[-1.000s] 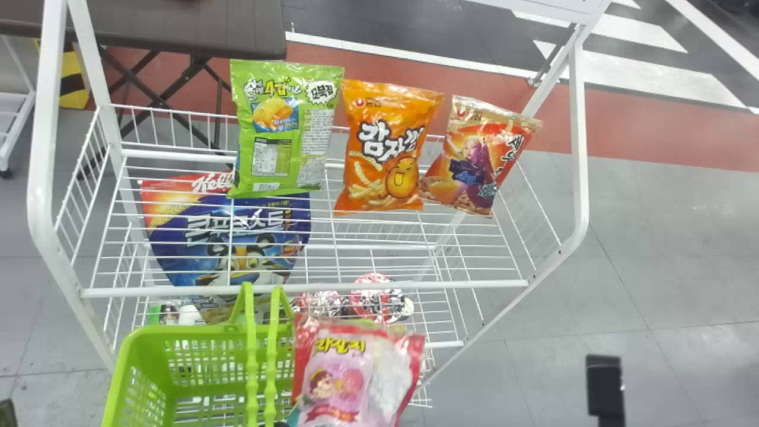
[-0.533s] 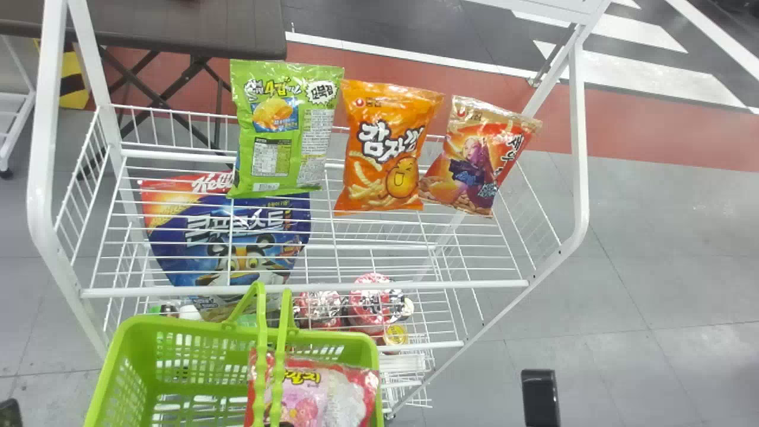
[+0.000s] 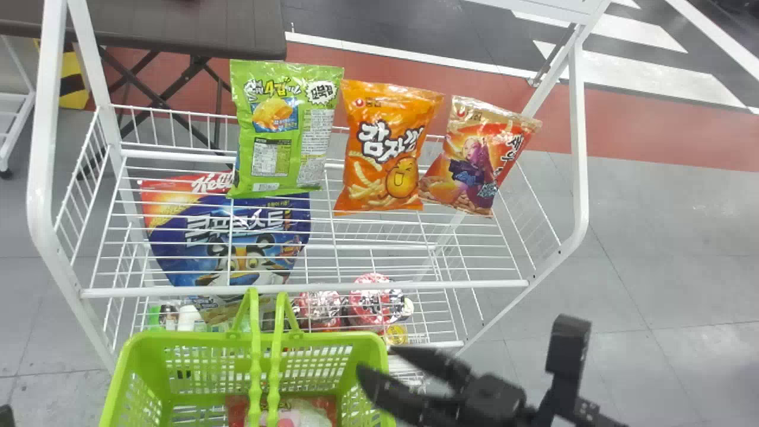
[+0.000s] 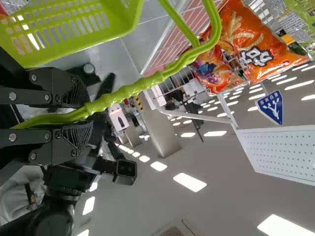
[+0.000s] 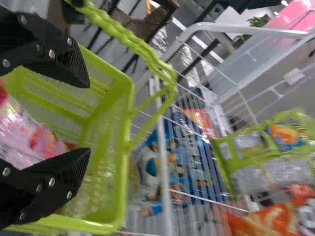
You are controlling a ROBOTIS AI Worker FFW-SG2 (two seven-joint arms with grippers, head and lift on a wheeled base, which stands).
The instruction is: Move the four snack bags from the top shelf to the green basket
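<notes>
In the head view my right gripper [image 3: 377, 360] stands open over the right rim of the green basket [image 3: 364, 339]. The pink snack bag [image 3: 299, 417] lies inside the basket. On the top shelf a green bag [image 3: 284, 127], an orange bag [image 3: 385, 148] and a red-brown bag [image 3: 477, 155] stand side by side. In the left wrist view my left gripper [image 4: 84, 115] is shut on the basket's green handle [image 4: 118, 93]. In the right wrist view my right gripper [image 5: 89, 119] has its fingers apart, with the pink bag [image 5: 29, 135] farther off between them.
White wire rack [image 3: 308, 289] behind the basket, its posts rising left and right. A blue cereal bag [image 3: 237, 237] and red-and-white round packs [image 3: 373, 299] sit on lower levels. A dark table [image 3: 178, 29] stands behind the rack at the left.
The pink bag has gone down into the basket, and my right gripper has let it go and come into view at the basket's right side. The basket has shifted slightly.
</notes>
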